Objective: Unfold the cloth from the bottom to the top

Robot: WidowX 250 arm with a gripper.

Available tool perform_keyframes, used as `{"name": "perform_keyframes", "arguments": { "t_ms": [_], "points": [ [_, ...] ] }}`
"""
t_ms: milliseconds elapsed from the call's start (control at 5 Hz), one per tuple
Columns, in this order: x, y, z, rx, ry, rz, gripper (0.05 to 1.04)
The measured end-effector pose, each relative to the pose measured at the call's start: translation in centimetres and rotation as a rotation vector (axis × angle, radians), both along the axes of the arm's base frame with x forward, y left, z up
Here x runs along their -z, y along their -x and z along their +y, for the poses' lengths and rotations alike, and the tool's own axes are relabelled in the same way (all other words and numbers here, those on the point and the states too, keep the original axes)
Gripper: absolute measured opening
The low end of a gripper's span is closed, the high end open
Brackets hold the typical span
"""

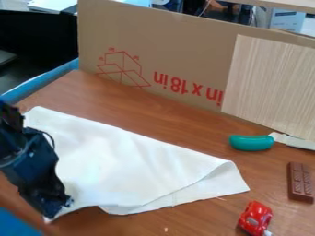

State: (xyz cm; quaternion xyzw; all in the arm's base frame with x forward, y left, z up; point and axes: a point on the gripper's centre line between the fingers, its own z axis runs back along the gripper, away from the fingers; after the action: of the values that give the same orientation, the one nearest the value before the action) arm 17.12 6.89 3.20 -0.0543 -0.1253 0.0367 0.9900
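End effector [60,206] seems to touch a corner of the white cloth [123,161]

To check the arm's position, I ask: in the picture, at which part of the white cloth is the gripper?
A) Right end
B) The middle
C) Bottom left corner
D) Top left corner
C: the gripper is down at the bottom left corner of the white cloth.

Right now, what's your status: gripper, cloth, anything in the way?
Gripper at lower-left corner of white cloth. Cloth partly folded over at right end. Red toy car nearby, off the cloth.
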Motion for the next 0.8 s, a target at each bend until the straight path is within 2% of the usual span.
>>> {"name": "perform_keyframes", "arguments": {
  "t_ms": [200,400,800],
  "points": [
    [0.0,0.0,0.0,-0.014,0.007,0.008,0.103],
    [-0.2,0.0,0.1,-0.018,0.025,0.012,0.055],
    [-2.7,-1.3,0.2,-0.055,0.095,-0.027,0.051]
  ]
}}
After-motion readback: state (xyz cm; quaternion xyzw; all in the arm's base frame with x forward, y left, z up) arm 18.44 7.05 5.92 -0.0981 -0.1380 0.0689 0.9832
